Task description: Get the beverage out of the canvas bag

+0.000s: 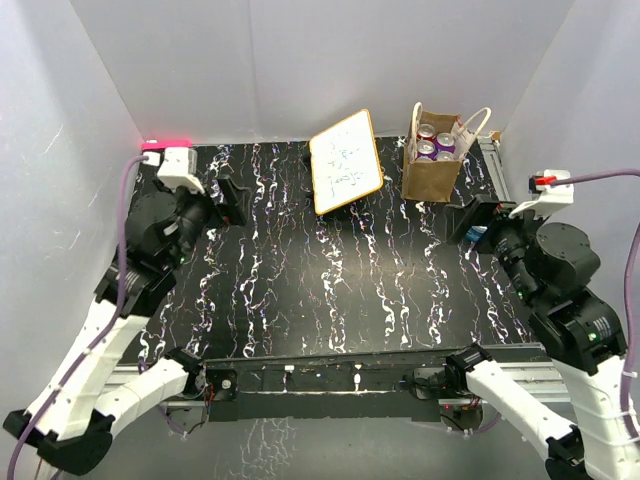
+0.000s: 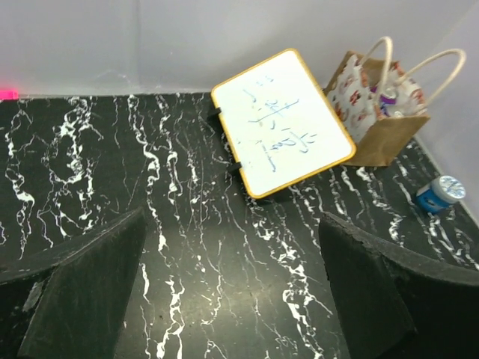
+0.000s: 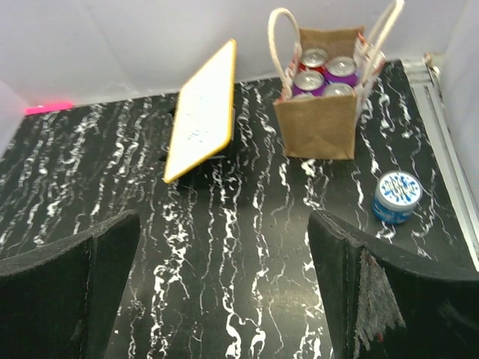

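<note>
Boxy tan canvas bag (image 3: 318, 129) holds round-topped cans (image 3: 308, 81) on marbled black table (image 3: 224, 217). L gripper (image 2: 232, 292) & R gripper (image 3: 224, 292): jaws spread, empty.

The whiteboard (image 1: 345, 160) leans just left of the canvas bag (image 1: 430, 178), a blue tin (image 3: 397, 196) sits near-right; the bag's top stands open.

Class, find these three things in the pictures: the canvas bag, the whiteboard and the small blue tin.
canvas bag (image 3: 318, 131): right wrist view, on its plain tan front panel.
whiteboard (image 2: 283, 123): left wrist view, middle of its white writing face.
blue tin (image 3: 397, 190): right wrist view, on its patterned lid.
</note>
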### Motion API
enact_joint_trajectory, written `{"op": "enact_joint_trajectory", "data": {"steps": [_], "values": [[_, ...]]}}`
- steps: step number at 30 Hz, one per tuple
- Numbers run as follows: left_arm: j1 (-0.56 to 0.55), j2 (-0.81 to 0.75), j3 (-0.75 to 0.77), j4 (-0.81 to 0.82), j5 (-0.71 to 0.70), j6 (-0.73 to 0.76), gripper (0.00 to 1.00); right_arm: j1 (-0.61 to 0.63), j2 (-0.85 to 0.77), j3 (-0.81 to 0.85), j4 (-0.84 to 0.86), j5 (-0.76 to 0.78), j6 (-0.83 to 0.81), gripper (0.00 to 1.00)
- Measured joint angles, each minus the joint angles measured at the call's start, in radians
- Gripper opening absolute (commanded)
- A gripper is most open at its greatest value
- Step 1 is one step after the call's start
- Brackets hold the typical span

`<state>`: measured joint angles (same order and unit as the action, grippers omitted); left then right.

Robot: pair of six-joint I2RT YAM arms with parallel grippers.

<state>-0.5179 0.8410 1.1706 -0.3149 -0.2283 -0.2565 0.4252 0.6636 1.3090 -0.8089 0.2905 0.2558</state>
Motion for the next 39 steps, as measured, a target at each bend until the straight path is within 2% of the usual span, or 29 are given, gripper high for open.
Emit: {"op": "enact_joint_trajectory", "data": {"steps": [10, 22, 32, 39], "values": [[0.020, 0.146, -0.126, 0.142, -0.023, 0.034, 0.97, -0.149, 0.068, -0.115, 0.008, -0.002, 0.051, 0.98], [-0.019, 0.177, -0.191, 0.287, -0.028, 0.066, 0.97, -0.211, 0.261, -0.148, 0.082, -0.018, 0.095, 0.98], [-0.039, 0.180, -0.211, 0.348, -0.028, 0.082, 0.97, -0.224, 0.611, -0.109, 0.249, -0.056, 0.043, 0.99], [-0.045, 0.180, -0.224, 0.377, -0.035, 0.089, 0.97, -0.302, 0.925, 0.114, 0.381, -0.146, 0.013, 0.93]]}}
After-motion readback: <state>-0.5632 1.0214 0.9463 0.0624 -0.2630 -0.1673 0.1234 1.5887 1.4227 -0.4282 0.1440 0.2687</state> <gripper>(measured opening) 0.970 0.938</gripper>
